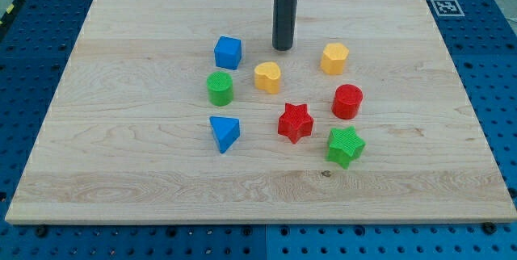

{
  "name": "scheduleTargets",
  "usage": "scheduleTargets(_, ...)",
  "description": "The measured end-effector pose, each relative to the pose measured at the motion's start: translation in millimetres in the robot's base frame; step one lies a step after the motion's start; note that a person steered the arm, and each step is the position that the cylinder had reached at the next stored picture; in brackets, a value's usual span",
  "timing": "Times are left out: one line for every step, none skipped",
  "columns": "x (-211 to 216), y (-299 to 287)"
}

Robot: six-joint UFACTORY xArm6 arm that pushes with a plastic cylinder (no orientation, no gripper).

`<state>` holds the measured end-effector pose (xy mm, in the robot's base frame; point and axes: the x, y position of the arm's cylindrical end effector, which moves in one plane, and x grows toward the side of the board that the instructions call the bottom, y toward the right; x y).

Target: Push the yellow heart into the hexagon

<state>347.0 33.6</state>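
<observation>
The yellow heart (267,77) lies near the board's middle. The yellow hexagon (334,58) lies to its right and a little higher, with a gap between them. My tip (283,48) rests on the board just above and slightly right of the heart, left of the hexagon, touching neither. The dark rod rises from the tip to the view's top.
A blue cube (228,52) and a green cylinder (219,88) lie left of the heart. A blue triangle (224,133), a red star (295,122), a red cylinder (347,102) and a green star (346,146) lie below. The wooden board (121,171) sits on a blue pegboard.
</observation>
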Motion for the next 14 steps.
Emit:
scheduleTargets(1,0)
scheduleTargets(1,0)
scheduleTargets(0,0)
scheduleTargets(2,0)
scheduleTargets(3,0)
scheduleTargets(7,1)
scheduleTargets(10,-6)
scheduleTargets(10,-34)
scheduleTargets(19,-59)
scheduleTargets(42,-79)
scheduleTargets(93,-71)
scheduleTargets(105,-46)
scheduleTargets(79,-46)
scheduleTargets(57,-41)
